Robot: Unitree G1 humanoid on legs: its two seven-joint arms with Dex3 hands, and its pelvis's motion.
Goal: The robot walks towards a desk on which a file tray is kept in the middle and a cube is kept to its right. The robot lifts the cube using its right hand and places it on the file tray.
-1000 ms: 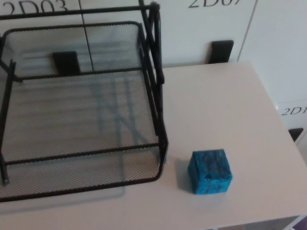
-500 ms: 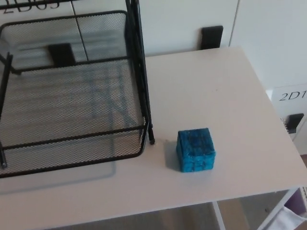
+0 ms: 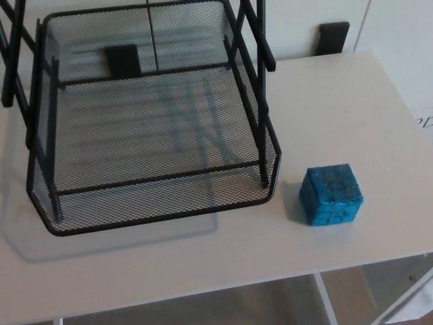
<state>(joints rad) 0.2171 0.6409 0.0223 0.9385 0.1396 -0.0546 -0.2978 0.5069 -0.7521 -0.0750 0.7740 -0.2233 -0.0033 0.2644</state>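
A black wire-mesh file tray (image 3: 155,193) stands on the pale desk (image 3: 338,108), filling the left and middle of the head view; its mesh bottom holds nothing. A blue cube (image 3: 331,196) with dark mottling rests on the desk just to the right of the tray's front right corner, apart from it by a small gap. Neither of my hands shows in the view.
White cabinet fronts with black handles (image 3: 333,36) rise behind the desk. The desk's front edge runs along the bottom of the picture, with floor and a white desk leg (image 3: 328,301) below it. The desk's right edge slants past the cube.
The whole picture has shifted: the camera has moved, so the tray and cube now sit further right and more of the tray's left side shows. Nothing on the desk has moved.
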